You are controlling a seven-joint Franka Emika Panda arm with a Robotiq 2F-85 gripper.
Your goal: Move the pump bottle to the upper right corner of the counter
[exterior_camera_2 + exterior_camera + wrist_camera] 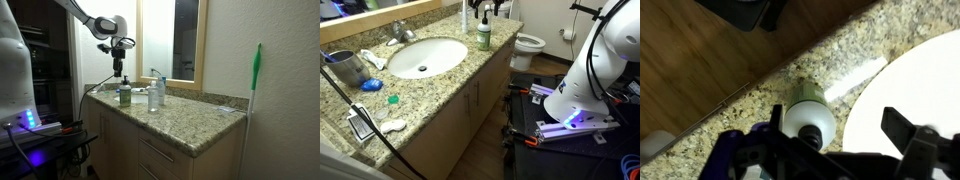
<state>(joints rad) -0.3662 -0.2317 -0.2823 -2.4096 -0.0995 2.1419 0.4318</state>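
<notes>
The green pump bottle (483, 36) stands upright near the counter's (445, 92) far end, beside the sink. In an exterior view the pump bottle (125, 96) is near the counter's (190, 122) end by the robot. My gripper (120, 68) hangs just above the pump head, also seen at the top of an exterior view (480, 8). In the wrist view I look down on the bottle (808, 112) on the counter (740, 95). It sits close to one finger of my gripper (838, 128), which is open and empty.
The oval white sink (424, 56) and chrome faucet (402, 32) lie mid-counter. A grey metal cup (348, 68) and small items (370, 86) sit further along. A clear bottle (153, 95) stands beside the pump bottle. A toilet (528, 45) is beyond the counter's end.
</notes>
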